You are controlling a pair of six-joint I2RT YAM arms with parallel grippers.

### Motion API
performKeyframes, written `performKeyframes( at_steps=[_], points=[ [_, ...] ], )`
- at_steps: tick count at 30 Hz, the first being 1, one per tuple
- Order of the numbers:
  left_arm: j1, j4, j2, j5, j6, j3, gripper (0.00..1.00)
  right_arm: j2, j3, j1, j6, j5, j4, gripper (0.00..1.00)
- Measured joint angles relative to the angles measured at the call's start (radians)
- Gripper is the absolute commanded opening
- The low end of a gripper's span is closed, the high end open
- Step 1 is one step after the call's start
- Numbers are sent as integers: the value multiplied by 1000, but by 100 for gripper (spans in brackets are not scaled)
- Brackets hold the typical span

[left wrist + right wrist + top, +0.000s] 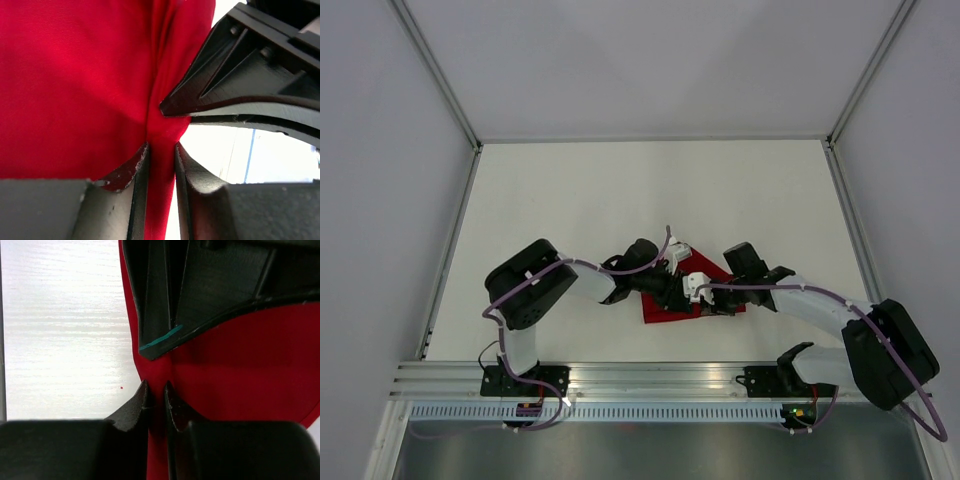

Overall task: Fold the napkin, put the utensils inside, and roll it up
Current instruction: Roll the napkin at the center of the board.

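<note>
The red napkin lies bunched on the white table near the front middle, mostly covered by both arms. My left gripper is opening on a fold of the napkin; cloth runs between its jaws. My right gripper is shut on a pinched ridge of the napkin, tips meeting the left gripper's over the cloth. The other gripper's fingers show close in each wrist view. The utensils are out of view.
The white table is walled by grey panels at the back and sides. A metal rail with the arm bases runs along the front edge.
</note>
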Motion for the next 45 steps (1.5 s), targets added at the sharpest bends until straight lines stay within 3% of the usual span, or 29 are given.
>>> performKeyframes(
  at_steps=[7, 15, 18, 23, 29, 34, 37, 45],
  points=[
    [18, 14, -149, -84, -45, -64, 36, 154, 113, -65, -25, -80, -84, 1],
    [13, 105, -377, -240, -50, -232, 38, 388, 303, -145, -127, -196, -313, 0],
    [-21, 100, -447, -352, 13, -278, 39, 482, 378, -179, -178, -242, -421, 0],
    [-185, 98, -523, -581, 233, -328, 51, 618, 484, -225, -249, -293, -593, 0],
    [-322, 95, -439, -753, 520, -318, 55, 724, 553, -262, -312, -309, -752, 0],
    [-364, 102, -305, -805, 706, -282, 64, 760, 573, -271, -338, -304, -815, 0],
    [-368, 125, -249, -821, 794, -269, 70, 766, 577, -274, -345, -300, -829, 0],
    [-376, 178, -167, -814, 931, -202, 70, 779, 585, -275, -349, -297, -846, 0]
  ],
)
